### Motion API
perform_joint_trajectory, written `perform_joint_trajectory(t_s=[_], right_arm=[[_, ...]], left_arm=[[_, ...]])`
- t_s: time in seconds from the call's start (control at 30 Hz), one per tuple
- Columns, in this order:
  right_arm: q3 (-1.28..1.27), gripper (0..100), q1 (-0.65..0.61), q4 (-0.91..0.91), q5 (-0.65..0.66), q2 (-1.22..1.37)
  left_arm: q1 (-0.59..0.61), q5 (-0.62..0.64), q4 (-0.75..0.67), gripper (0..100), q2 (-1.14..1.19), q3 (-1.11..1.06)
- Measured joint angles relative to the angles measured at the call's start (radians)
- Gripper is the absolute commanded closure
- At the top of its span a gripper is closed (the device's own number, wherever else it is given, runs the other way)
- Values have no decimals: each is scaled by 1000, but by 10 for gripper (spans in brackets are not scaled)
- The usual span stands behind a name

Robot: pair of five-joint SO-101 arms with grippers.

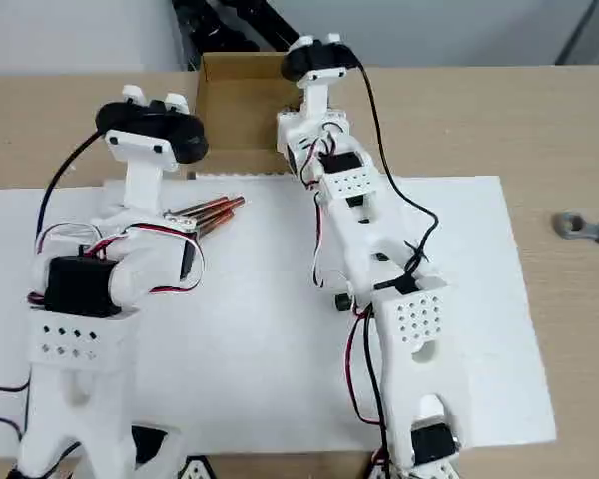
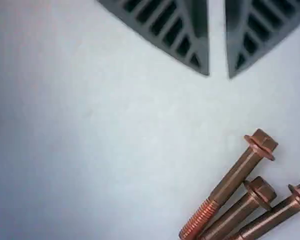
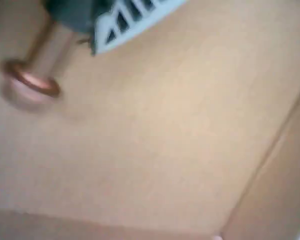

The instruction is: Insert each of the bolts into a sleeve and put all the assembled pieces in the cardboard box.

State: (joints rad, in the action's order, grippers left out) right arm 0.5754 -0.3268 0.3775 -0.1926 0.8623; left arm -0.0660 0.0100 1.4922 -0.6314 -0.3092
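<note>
Over the cardboard box (image 1: 242,85) at the far edge of the table, a copper piece (image 3: 37,75) is sticking out of the right gripper (image 3: 72,32). Its jaws are clamping the shank, and the flanged head is pointing toward the bare box floor. I am guessing it is being held there so that letting go drops it straight inside, though I cannot tell whether a sleeve is on it. Nearer to me, three loose bolts (image 2: 237,182) are lying side by side on the white sheet (image 1: 280,349), heads all facing one way. The left gripper (image 2: 217,75) is hanging just beside them with its fingers (image 2: 190,40) a little apart and gripping nothing, probably waiting to take the next one. A wrench (image 1: 584,228) is lying well apart on the bare table.
</note>
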Motion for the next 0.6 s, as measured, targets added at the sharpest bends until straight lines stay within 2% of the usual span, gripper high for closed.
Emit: perform_joint_trajectory(t_s=[0.2, 0.3, 0.43, 0.6], right_arm=[[57, 749, 0, 133, -5, -28], [54, 826, 15, 216, -12, -97], [54, 996, 9, 358, -29, -249], [55, 991, 26, 577, -29, -439]], left_arm=[[0, 0, 0, 932, 0, 0], [0, 0, 0, 914, 0, 0], [40, 0, 0, 913, 43, 0], [115, -58, 52, 913, 221, 46]])
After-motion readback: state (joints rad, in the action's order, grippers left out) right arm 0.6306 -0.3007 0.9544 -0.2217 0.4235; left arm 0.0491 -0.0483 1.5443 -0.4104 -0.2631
